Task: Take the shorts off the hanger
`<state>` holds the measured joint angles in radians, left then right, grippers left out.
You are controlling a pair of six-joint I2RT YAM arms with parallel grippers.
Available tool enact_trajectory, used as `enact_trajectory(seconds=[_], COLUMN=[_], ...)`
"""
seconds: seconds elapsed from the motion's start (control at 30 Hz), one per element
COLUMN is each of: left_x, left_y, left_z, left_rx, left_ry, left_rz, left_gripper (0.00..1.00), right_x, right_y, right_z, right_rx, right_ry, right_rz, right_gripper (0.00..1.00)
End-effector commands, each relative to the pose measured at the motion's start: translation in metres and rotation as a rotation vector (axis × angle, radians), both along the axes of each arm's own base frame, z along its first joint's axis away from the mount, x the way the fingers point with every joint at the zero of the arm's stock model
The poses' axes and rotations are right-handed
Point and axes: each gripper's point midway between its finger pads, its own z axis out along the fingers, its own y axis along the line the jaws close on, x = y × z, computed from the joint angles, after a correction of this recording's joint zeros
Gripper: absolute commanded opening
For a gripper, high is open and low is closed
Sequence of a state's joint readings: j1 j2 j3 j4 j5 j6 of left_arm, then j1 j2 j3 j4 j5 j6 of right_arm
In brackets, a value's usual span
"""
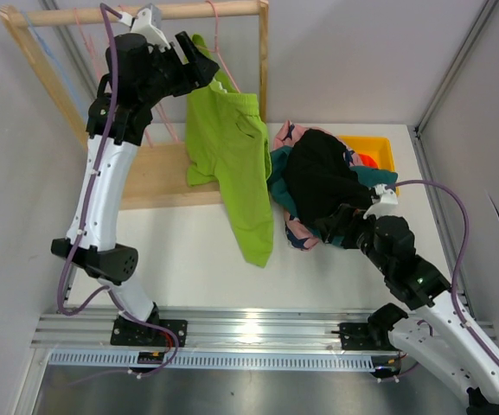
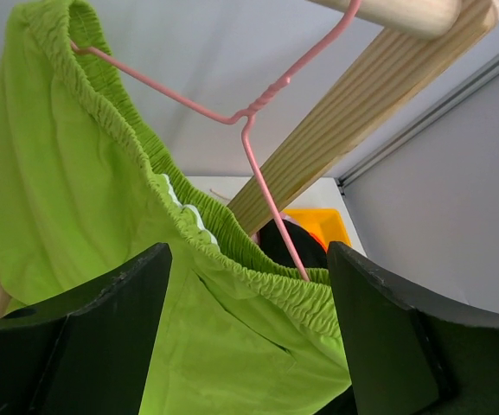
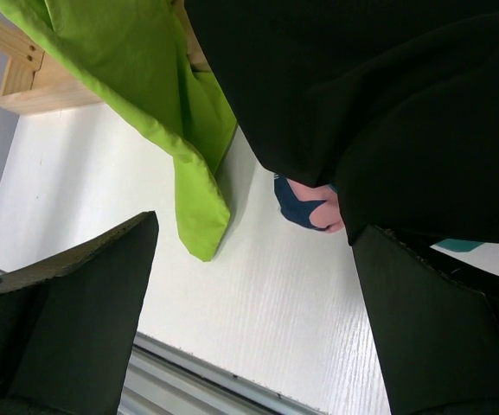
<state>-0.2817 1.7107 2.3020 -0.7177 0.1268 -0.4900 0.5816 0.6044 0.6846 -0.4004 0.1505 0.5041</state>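
Black fingers of the left gripper [image 2: 247, 259] fill the bottom of the left wrist view. Its jaws stand wide, with the elastic waistband of the lime green shorts [image 2: 76, 199] and the lower wire of a pink hanger [image 2: 258, 112] between them. Whether either finger touches the cloth cannot be told. A white tag [image 2: 180, 203] shows inside the waistband, and any print on it is too small to read.

From above, the lime green shorts [image 1: 232, 164] hang on the hanger from the top bar of the wooden rack [image 1: 223, 10]. One leg trails down onto the white table [image 1: 188, 259]. The left gripper [image 1: 199, 60] covers the upper part of the waistband, but the hanger's hook is plain to see over the bar.

To the right lies a heap. The black shorts [image 1: 323, 177] are on top, with the pink shorts with navy splotches [image 1: 299, 235] sticking out below and at the upper left. The teal shorts [image 1: 370, 177] show only as an edge. The heap covers the near side of a yellow bin [image 1: 377, 141]. A bright orange patch [image 1: 366, 159] shows inside the bin, too little of it to make out its shape.

The right gripper [image 1: 340, 226] sits at the heap's lower edge, partly under black cloth. In the right wrist view its jaws [image 3: 253, 229] gape fully and grip nothing, and black fabric hangs over the top and right of the picture. Both arms' bases sit on an aluminium rail [image 1: 258, 328], and the right arm is cut off at the corner.
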Motion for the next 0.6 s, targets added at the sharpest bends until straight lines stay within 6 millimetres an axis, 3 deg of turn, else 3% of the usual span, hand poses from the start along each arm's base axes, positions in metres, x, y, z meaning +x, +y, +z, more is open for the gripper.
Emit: enact_trajectory(seconds=[0.0,0.3,0.57], left_x=[0.001,0.033,0.057], left_y=[-0.010,-0.039,-0.057], left_z=[0.032,0.003,-0.007], left_rx=[-0.042,-0.041,-0.035], left_ry=[-0.105,-0.067,-0.073], left_rz=[0.006,-0.007,-0.003], left_gripper=[0.79,0.77,0.73], right_x=[-0.001,-0.002,-0.003], right_y=[-0.005,-0.007,-0.007], right_z=[0.015,0.011,0.005], right_rx=[0.006,-0.020,-0.032], right_ry=[-0.035,-0.028,-0.020], right_rz=[-0.017,-0.016,-0.007], right_gripper=[1.00,0.99,0.99])
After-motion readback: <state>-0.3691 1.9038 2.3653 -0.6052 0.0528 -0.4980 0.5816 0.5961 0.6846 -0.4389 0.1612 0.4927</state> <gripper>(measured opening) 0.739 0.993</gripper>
